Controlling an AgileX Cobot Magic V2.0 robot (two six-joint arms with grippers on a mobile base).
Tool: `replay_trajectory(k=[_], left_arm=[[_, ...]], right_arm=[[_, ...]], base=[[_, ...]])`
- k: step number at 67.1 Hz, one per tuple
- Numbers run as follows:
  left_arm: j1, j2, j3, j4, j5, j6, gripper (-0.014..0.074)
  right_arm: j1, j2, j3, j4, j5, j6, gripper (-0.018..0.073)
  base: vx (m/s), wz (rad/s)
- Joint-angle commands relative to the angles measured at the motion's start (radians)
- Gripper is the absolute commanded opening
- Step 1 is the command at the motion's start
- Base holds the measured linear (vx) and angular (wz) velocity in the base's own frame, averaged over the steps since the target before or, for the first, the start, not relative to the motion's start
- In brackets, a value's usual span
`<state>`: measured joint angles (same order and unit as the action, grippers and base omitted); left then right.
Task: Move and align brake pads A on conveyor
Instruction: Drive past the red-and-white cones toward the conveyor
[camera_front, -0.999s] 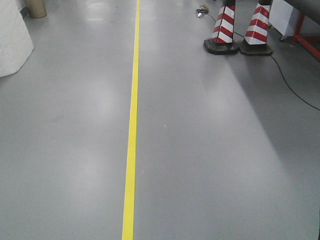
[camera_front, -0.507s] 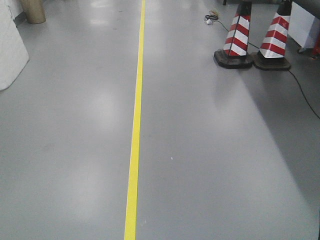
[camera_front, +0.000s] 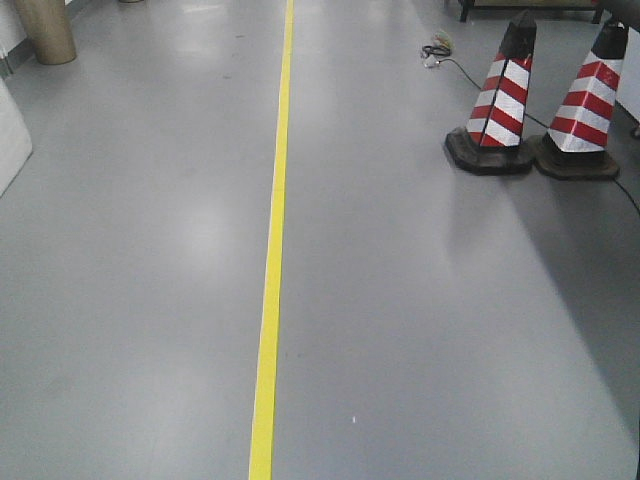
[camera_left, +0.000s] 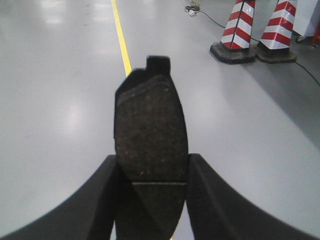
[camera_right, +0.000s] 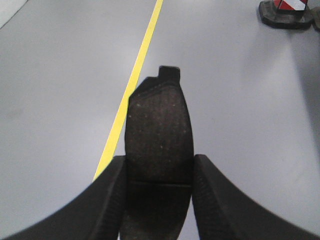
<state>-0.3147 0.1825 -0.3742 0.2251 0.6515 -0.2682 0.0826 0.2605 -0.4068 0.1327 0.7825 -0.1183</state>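
both claws were closed on pads. left gripper (camera_left: 152, 172) filled the bottom of its wrist view, its two black fingers (camera_left: 97, 200) pressed against the sides of a dark-grey brake pad (camera_left: 150, 135) that stood up through the centre of the frame, a small square tab at its top edge and a thin groove crossing it low down between the fingers. right gripper (camera_right: 159, 175) showed the same at the bottom of its own view, clamped on a second brake pad (camera_right: 159, 135) of the same shape, grainy-faced, tab at the top, groove low down.

behind both pads lay a smooth grey floor (camera_front: 420, 330), glossy enough to carry pale blurs of reflected light toward the upper left of the front view. a yellow line (camera_front: 272, 270) ran up the floor from bottom centre to the top edge, slightly left of middle. at the upper right of the front view stood two red-and-white striped cones (camera_front: 505, 100) on black bases, just beside each other, with a black cable (camera_front: 470, 72) trailing past them from a small tangle higher up. a tan cylinder (camera_front: 45, 30) sat in the upper left corner, and a white object (camera_front: 10, 135) was cut off by the left edge. no conveyor appeared in any view.
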Motion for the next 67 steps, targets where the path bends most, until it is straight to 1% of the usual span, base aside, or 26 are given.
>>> replay_trajectory(k=[1,67], left_arm=[[-0.001,0.01,-0.029,0.008,-0.087,0.0,-0.0006],[-0.001,0.01,-0.029,0.008,-0.086,0.0,-0.0006]], right_arm=[[-0.001,0.007,-0.029,0.003,-0.087,-0.01,-0.0004],[-0.001,0.007,-0.029,0.003,-0.087,-0.01,-0.0004]], base=[[0.79,-0.02],[0.78,-0.02]])
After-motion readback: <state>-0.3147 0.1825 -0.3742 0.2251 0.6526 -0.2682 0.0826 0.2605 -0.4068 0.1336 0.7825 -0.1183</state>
